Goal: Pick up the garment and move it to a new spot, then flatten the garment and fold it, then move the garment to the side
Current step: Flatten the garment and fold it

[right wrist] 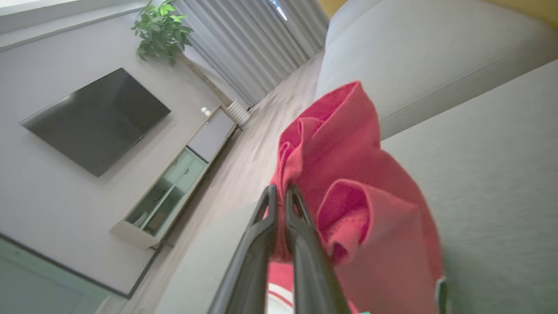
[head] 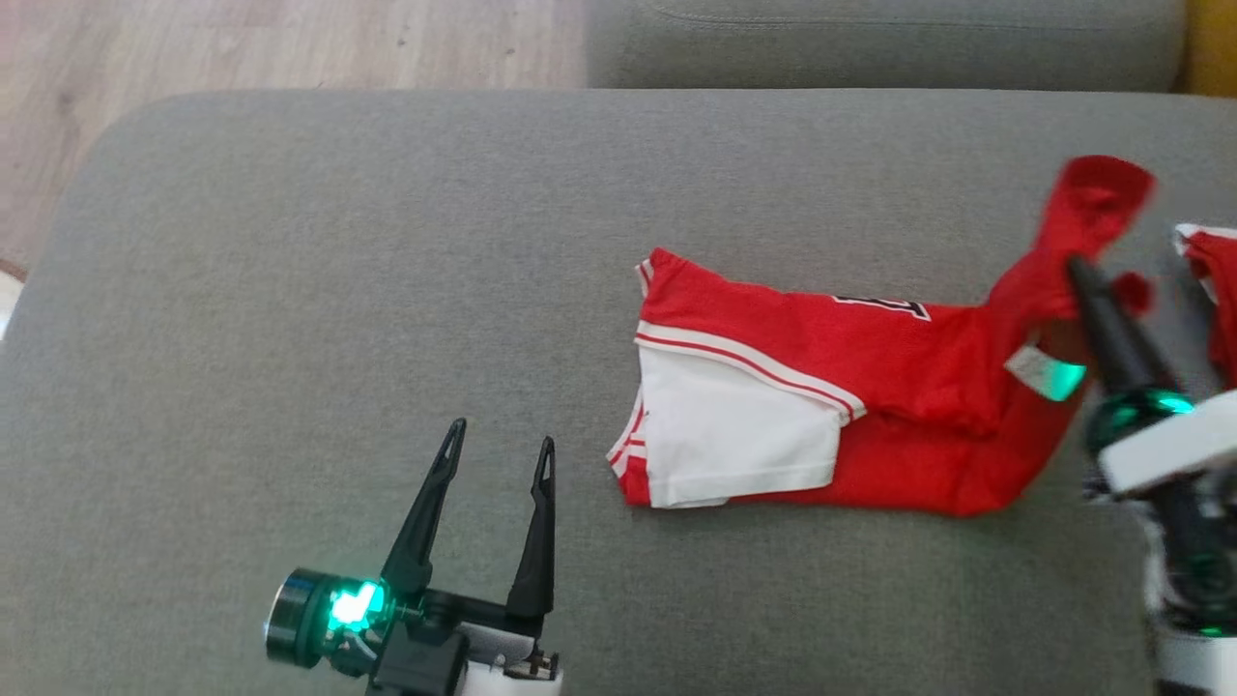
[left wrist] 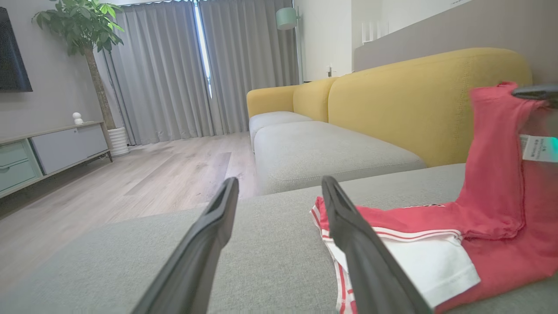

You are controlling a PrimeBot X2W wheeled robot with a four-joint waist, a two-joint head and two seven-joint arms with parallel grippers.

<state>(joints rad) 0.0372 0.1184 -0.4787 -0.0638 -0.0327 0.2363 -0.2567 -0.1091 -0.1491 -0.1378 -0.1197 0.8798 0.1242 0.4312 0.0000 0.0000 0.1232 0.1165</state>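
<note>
- My right pincer [right wrist: 279,194] is clamped shut on one end of the red-and-white shirt [head: 850,387], holding that end raised off the grey sofa seat [head: 387,242].
- The rest of the shirt lies flat, folded into a strip, on the seat towards my right, a white sleeve doubled over the red body and the care label [head: 1049,372] showing near the raised end.
- My left pincer [head: 503,435] hovers over bare cushion to the left of the shirt, jaws spread wide and holding nothing.
- I judge this to be the folding step; the shirt is flattened and already partly folded.
- The next move likely calls for the raised end to be laid back over the rest of the shirt, folding it, while the free pincer stays open and empty.
- The seat is broad, soft grey fabric; another grey seat sits beyond it, backed in yellow [left wrist: 418,100].
- Around it are a wooden floor [left wrist: 152,174], grey curtains [left wrist: 174,69], a potted plant [left wrist: 83,22], a low cabinet [left wrist: 52,148] and a wall television [right wrist: 96,117].
</note>
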